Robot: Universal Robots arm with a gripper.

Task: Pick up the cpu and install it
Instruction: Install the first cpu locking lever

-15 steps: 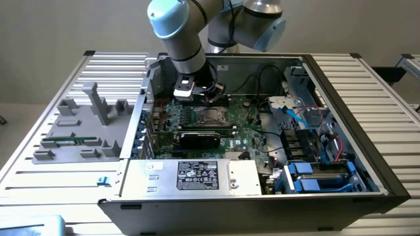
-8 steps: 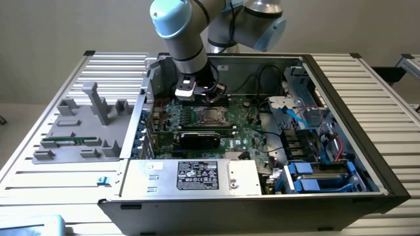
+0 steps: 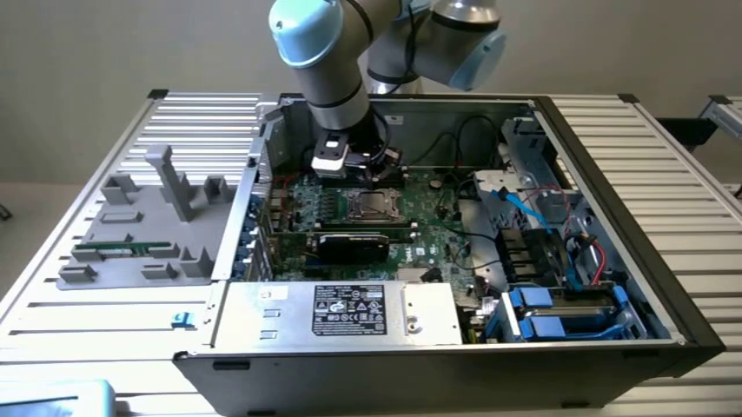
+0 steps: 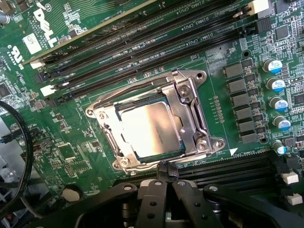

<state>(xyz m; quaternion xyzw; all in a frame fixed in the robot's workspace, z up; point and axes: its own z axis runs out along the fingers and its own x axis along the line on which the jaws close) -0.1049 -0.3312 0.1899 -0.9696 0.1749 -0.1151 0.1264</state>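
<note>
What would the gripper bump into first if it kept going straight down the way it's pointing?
Probably the metal socket frame around the cpu; the shut gripper points at its edge, though depth is unclear.

Even, diffuse overhead light fills the exterior view: pale wall and ribbed counter (image 3: pixel 649 165) read bright w/ soft shadows only, while the inside of the computer case (image 3: pixel 464 347) sits dimmer, its far corner shaded by the arm (image 3: pixel 330 69). In the wrist view the motherboard (image 4: pixel 228 42) is crisp & well lit, w/ glare blooming off the cpu (image 4: pixel 152 128) lid and hard specular glints on the socket frame (image 4: pixel 190 102). Dark linkage nearest the lens is underexposed & a bit soft; picture edges show slight blur.
</note>
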